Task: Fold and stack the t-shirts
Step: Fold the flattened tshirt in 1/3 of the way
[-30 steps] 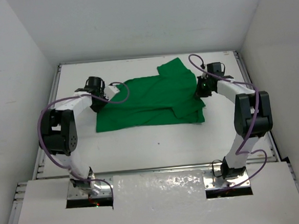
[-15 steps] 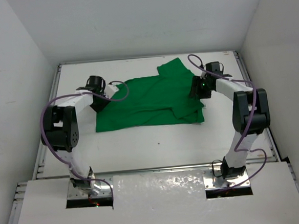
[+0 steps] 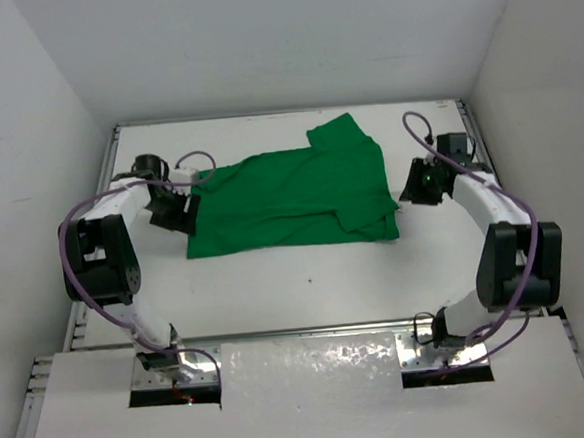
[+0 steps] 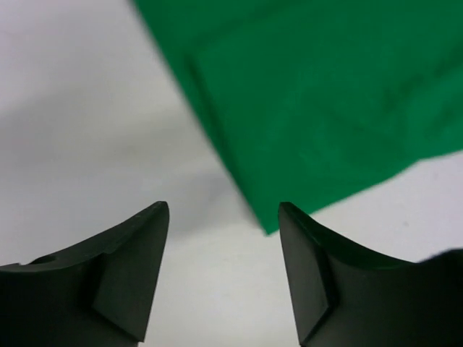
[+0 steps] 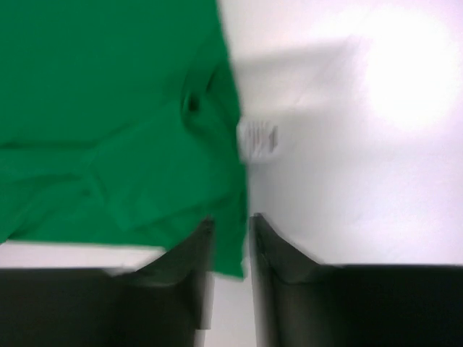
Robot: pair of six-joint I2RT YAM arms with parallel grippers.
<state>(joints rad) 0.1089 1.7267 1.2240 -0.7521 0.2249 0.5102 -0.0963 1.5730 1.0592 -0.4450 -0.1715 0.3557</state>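
The left arm (image 3: pixel 120 199) and right arm (image 3: pixel 486 193) have pulled off the t-shirt (image 3: pixel 290 194) toward the bench (image 3: pixel 306 278) sides. The left jaws are wide, the right jaws narrow, both empty. This fold looks laid.

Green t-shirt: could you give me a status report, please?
Left gripper open, empty. Right gripper barely open, empty. Bright green cloth t-shirt partly folded on white table. Nothing obstructing.

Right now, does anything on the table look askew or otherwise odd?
The green t-shirt lies unevenly folded: one corner flap juts toward the far edge, and layers bunch crookedly at its right side. A small white label pokes out past that edge in the right wrist view. No damage shows.
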